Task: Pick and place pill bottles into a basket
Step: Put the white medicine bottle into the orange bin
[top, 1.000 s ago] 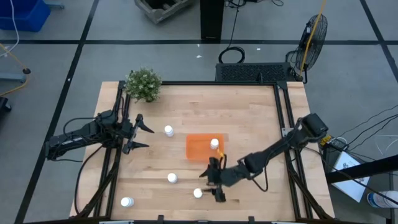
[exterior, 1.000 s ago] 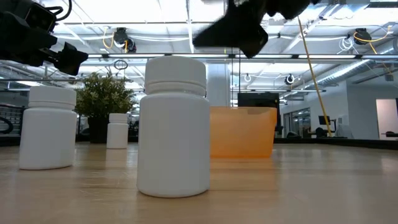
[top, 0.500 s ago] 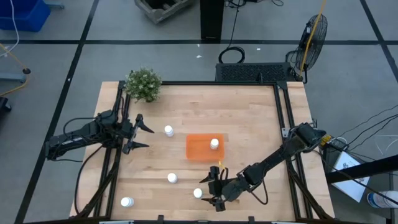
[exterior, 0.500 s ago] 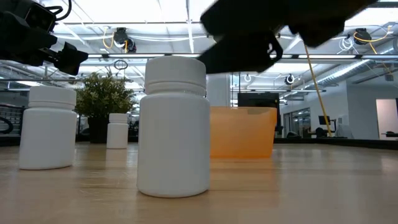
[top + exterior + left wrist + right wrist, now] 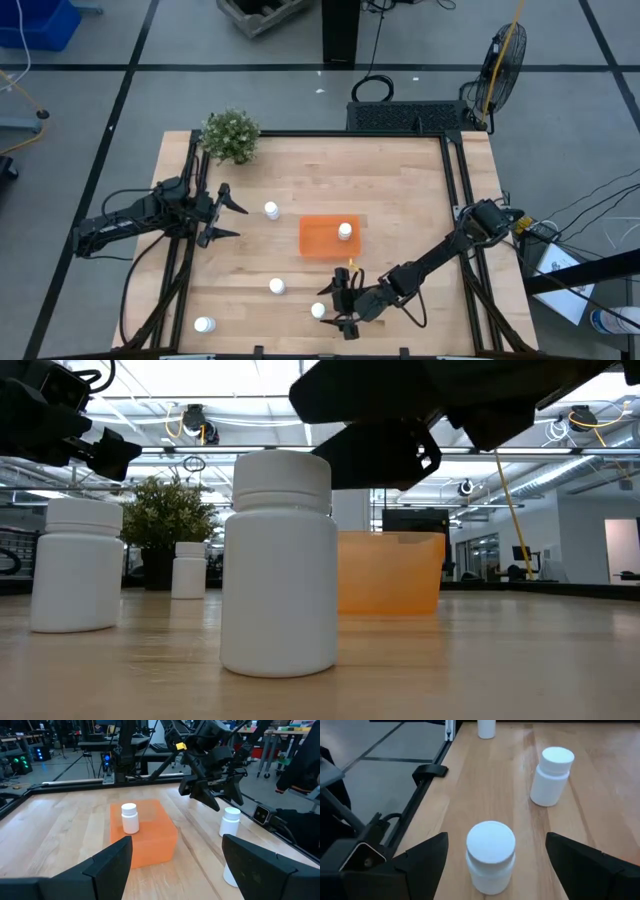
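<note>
High view: right gripper [image 5: 338, 309] over a pill bottle [image 5: 318, 310] near the table's [image 5: 400, 190] 6 o'clock edge, fingers spread wide either side of it, not touching.

Basket [image 5: 318, 238] at table centre, one bottle [image 5: 345, 231] standing in its 3 o'clock end; other bottles at 9 o'clock [image 5: 271, 210], 7 o'clock [image 5: 277, 286] and the 7 o'clock corner [image 5: 204, 324]; left gripper [image 5: 228, 220] waits open at the 9 o'clock edge; in the low view the basket [image 5: 392, 572] is just right of the nearest bottle [image 5: 280, 565], and the right arm is cut off at the top.

Bright, even overhead light; sharp.
</note>
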Controlling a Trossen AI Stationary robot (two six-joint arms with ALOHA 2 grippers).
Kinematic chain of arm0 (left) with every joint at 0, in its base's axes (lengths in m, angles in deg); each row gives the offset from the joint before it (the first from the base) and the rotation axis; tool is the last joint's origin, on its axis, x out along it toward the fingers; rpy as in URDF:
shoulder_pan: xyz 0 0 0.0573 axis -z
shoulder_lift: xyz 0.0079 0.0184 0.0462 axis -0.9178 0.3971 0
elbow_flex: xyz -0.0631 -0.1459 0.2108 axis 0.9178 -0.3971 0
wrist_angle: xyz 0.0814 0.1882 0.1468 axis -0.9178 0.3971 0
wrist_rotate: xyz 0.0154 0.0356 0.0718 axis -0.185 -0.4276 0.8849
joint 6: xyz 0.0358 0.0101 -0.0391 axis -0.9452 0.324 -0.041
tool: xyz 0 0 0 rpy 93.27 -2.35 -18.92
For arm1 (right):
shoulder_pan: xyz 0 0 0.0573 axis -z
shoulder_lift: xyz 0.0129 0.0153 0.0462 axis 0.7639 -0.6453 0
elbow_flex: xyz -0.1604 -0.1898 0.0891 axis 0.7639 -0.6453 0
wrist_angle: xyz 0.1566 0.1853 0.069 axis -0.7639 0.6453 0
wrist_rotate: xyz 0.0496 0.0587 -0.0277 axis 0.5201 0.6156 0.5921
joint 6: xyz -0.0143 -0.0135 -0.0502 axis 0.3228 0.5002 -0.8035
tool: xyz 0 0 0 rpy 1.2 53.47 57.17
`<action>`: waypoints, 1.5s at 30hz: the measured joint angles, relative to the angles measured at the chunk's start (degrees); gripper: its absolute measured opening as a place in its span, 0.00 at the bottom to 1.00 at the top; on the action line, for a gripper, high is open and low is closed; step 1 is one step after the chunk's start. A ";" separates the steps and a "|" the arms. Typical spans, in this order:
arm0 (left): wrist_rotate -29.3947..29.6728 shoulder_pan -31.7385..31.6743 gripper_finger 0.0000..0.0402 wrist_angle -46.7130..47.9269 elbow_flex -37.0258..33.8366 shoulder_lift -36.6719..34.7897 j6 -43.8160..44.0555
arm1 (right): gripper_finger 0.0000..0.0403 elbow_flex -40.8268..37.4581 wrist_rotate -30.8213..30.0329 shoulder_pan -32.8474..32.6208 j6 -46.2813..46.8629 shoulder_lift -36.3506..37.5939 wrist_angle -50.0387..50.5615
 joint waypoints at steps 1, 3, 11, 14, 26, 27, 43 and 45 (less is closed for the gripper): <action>-0.01 0.00 0.77 0.02 0.00 0.01 0.00 | 0.82 0.01 0.72 0.19 0.29 -0.32 -0.07; 0.01 0.00 0.77 0.00 0.00 0.02 0.00 | 0.82 0.00 1.26 0.36 0.42 -1.00 -0.01; -0.01 0.00 0.77 -0.09 0.00 0.00 0.00 | 0.82 0.02 4.17 1.07 0.04 -4.07 -4.43; 0.00 0.00 0.77 -0.03 0.00 0.01 0.00 | 0.82 0.02 4.25 1.36 0.05 -4.49 -5.45; -0.01 0.02 0.77 0.00 -0.01 0.01 0.00 | 0.62 0.04 4.36 1.43 0.04 -4.43 -7.21; -0.01 0.02 0.77 -0.01 0.00 0.01 0.00 | 0.58 0.04 4.53 1.43 0.04 -4.43 -7.22; -0.01 0.02 0.77 0.00 -0.01 0.00 0.00 | 0.37 0.02 2.58 2.05 -2.83 -2.23 -6.32; -0.01 0.02 0.77 0.00 0.00 0.00 0.00 | 0.38 0.02 0.13 2.18 -5.17 -0.14 -5.83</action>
